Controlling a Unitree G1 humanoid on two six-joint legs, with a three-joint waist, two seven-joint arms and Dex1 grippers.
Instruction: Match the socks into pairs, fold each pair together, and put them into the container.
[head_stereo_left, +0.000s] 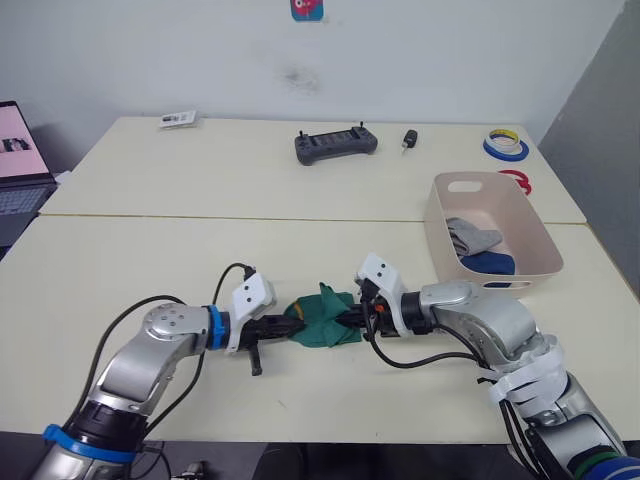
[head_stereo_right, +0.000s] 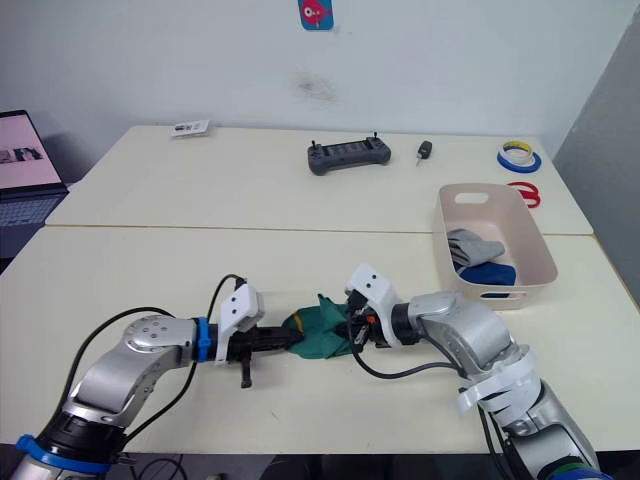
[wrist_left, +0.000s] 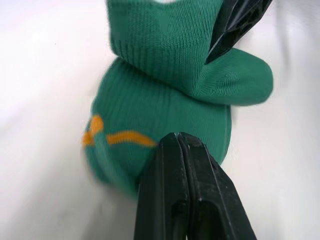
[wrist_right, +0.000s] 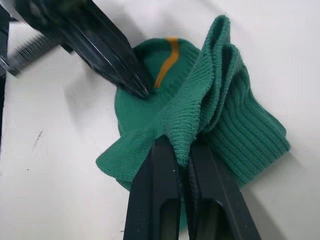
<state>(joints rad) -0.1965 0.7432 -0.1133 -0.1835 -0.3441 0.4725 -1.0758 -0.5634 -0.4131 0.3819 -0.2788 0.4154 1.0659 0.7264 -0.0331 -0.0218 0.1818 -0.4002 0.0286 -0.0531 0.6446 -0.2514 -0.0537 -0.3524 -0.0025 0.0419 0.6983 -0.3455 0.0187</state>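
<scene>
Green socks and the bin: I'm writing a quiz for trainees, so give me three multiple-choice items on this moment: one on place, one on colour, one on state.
1. Where are the green socks?
A. in the container
B. on the table between both grippers
C. beside the tape rolls

2. Which sock colours lie in the container?
A. grey and dark blue
B. green and grey
C. only green

3. How is the right gripper?
A. open above the table
B. shut on green fabric
C. holding the controller

Answers: 1 B, the left gripper meets them too. 2 A, both show inside. 3 B, fabric sits pinched between its fingers.
</scene>
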